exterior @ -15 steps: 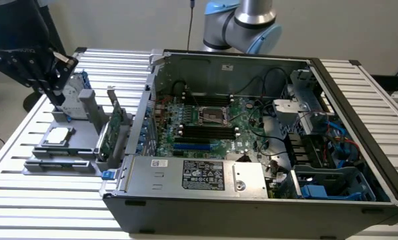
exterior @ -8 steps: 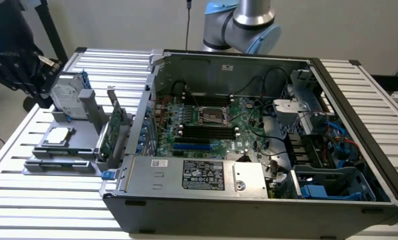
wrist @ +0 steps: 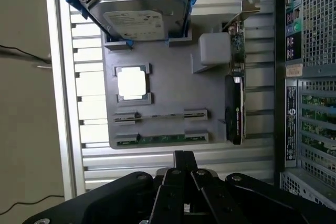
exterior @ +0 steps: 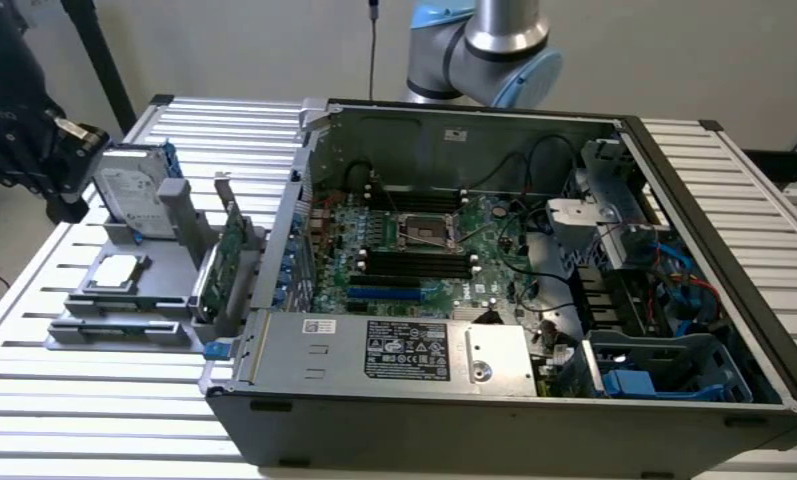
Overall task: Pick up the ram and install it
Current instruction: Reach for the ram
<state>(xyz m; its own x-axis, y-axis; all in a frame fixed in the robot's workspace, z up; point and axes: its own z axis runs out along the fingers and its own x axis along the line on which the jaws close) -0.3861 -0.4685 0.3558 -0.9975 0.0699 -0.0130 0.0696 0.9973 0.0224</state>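
Approach step: ram not yet picked up

My gripper (wrist: 182,156) is fully closed with nothing in it, near the gray parts tray (wrist: 173,85). The ram (wrist: 157,139) sits in the tray cradle nearest my fingertips, sharing the tray with a hard drive (wrist: 142,14), a processor (wrist: 131,83) and an expansion card (wrist: 234,103). I judge a grasp needs my fingers parted and squared across the strip. In the open computer case (exterior: 505,440), the memory slots (exterior: 412,265) look empty

The arm's silver and pale-blue joint (exterior: 486,45) stands at the top middle of the exterior view, its round cap tilted toward that view's right. In the wrist view the black gripper (wrist: 184,157) reaches forward, its fingers (wrist: 178,167) pressed together with nothing between them.
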